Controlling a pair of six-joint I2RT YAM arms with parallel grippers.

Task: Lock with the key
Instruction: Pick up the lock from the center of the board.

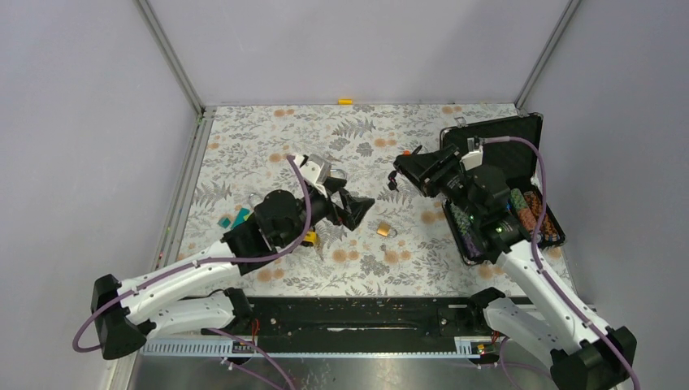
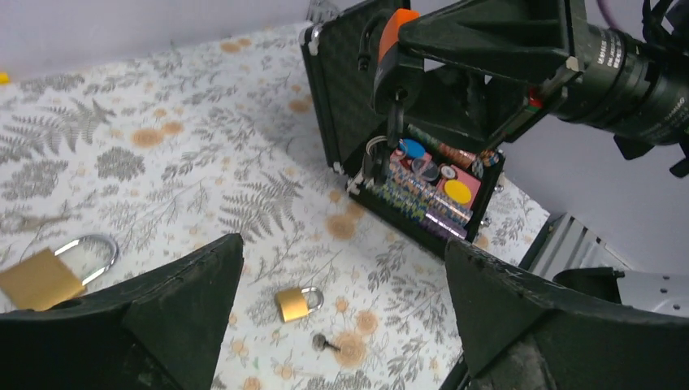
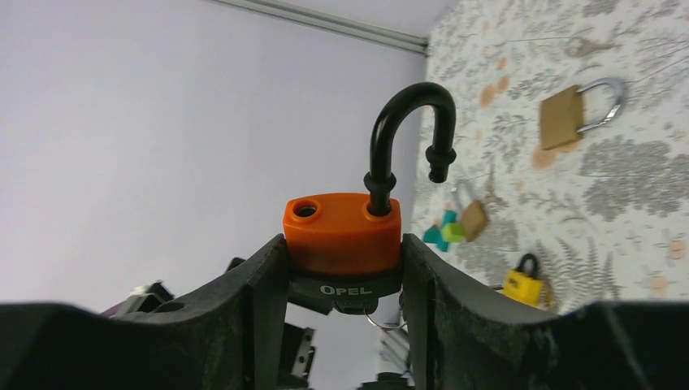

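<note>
My right gripper (image 1: 404, 172) is shut on an orange padlock (image 3: 343, 231), held above the table by its body. Its black shackle (image 3: 406, 130) is swung open. A black part marked OPEL (image 3: 345, 290) with a wire ring sits at the lock's underside. The padlock also shows in the left wrist view (image 2: 396, 32). My left gripper (image 1: 357, 213) is open and empty, high over the mat. Between its jaws in the left wrist view lie a small brass padlock (image 2: 297, 303) and a small loose key (image 2: 325, 343).
An open black case (image 1: 520, 134) with coloured pieces stands at the right. A larger brass padlock (image 2: 49, 272), a yellow padlock (image 3: 524, 280) and teal and green bits (image 1: 236, 218) lie on the floral mat (image 1: 268, 138).
</note>
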